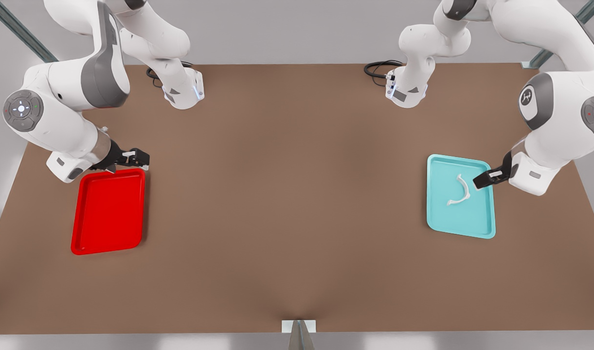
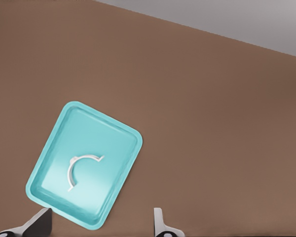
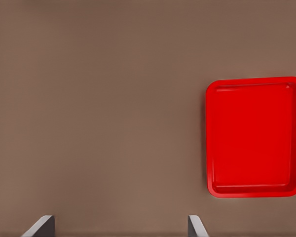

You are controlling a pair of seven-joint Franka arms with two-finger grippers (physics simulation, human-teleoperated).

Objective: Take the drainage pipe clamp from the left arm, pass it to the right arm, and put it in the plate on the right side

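right gripper [image 1: 140,156]: far left of the front view, above the top edge of the red plate [image 1: 108,211]; fingers spread, nothing between them; this arm waits.
plate: lower left of the front view, bare inside; at the right edge of the right wrist view [image 3: 254,136].
table [image 1: 287,194]: brown, fills the middle; nothing on it between the trays.
teal tray [image 1: 459,221]: right of centre in the front view; lower left of the left wrist view [image 2: 54,177].
clamp [image 1: 459,190]: white half-ring lying flat in the teal tray, ungripped; in the left wrist view [image 2: 79,170] near the tray's middle.
left gripper [image 1: 489,177]: right of the front view, at the tray's right rim, just beside the clamp, not touching; released, fingers [image 2: 160,224] apart and holding nothing.
step: the first pickup, as I judge; the clamp is not yet taken, and handover and placing are to come.
next move: left gripper needs to centre over the thin strip, drop with one finger on each side of the arc, then close.
counts: 2 arms, 2 grippers, 2 trays (1 red, 1 teal), 1 clamp.
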